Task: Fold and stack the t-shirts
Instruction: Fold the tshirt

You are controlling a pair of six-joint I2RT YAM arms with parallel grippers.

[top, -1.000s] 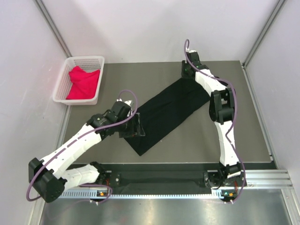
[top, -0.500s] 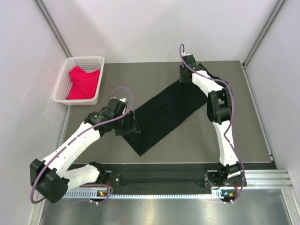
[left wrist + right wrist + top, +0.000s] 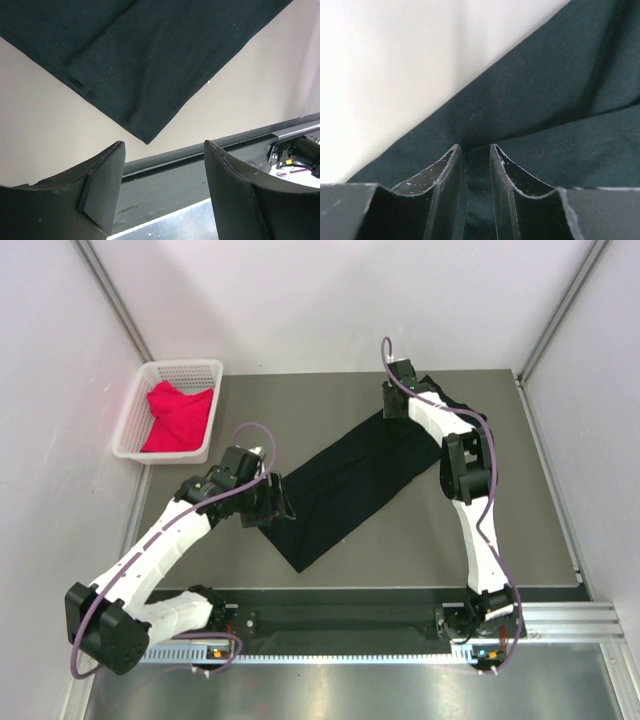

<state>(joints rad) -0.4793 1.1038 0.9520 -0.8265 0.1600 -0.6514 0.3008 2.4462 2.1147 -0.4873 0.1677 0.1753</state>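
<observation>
Right jaws closing on black t-shirt (image 3: 560,100), red t-shirt (image 3: 178,415) only overhead

large t-shirt (image 3: 350,485) lies as a long strip on the surface (image 3: 520,500), running diagonally from just left of centre at the near side up to the far right. the basket (image 3: 135,425) sits at the far left corner, well apart from the strip, and the other t-shirt (image 3: 178,417) is bunched up inside it. left hand (image 3: 275,502) is at the strip's left edge, towards its near end. right hand (image 3: 393,405) is on the strip's far end, with cloth between its fingers.
</observation>
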